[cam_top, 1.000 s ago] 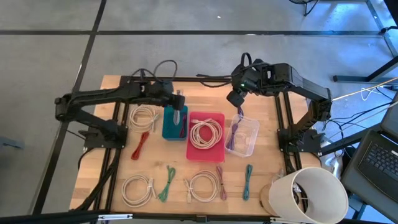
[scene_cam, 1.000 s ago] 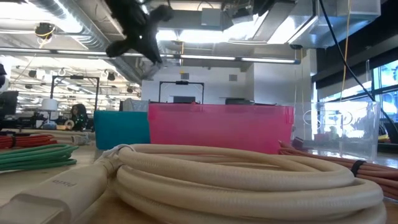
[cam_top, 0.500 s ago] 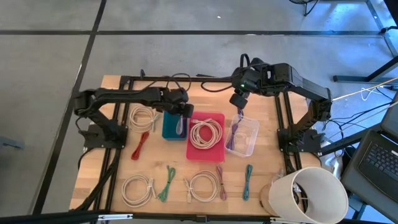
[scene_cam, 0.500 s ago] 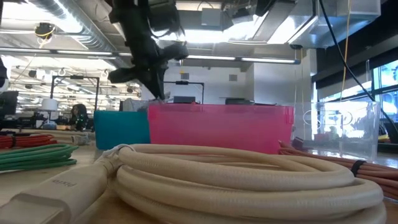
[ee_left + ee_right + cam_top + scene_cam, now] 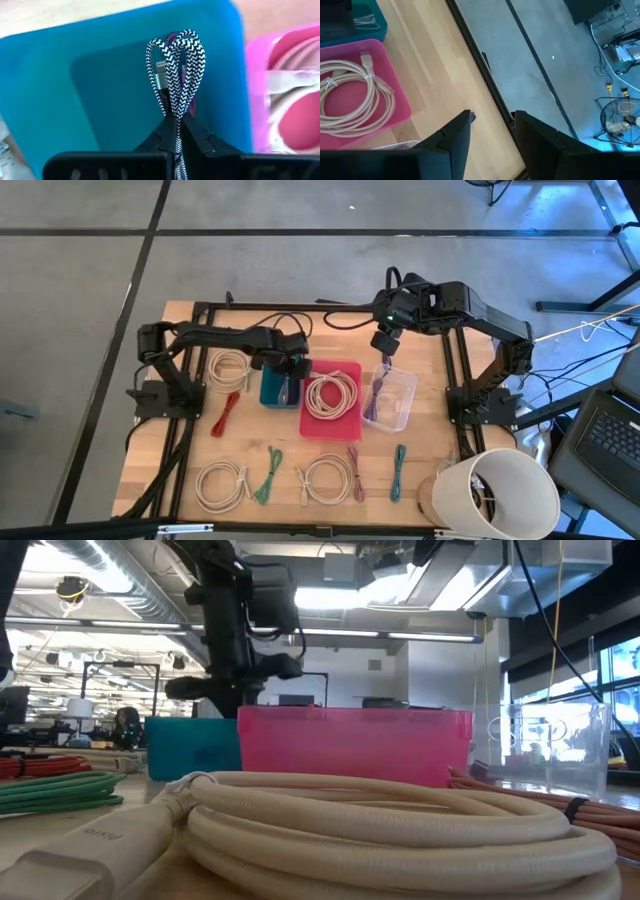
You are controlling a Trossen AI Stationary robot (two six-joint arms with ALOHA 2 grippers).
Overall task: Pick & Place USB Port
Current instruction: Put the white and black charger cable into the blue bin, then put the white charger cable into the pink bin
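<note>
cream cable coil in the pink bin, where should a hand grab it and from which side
Grip the cream cable coil across the bundled loops at one side of the ring, coming straight down from above. It lies flat in the open-topped pink bin, whose walls block a sideways approach, and the open centre probably leaves room for an inner finger.

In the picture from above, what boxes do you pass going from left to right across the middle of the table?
Teal bin → pink bin → clear bin.

Bright overhead light, soft shadows (motion blur in left wrist view)
</note>
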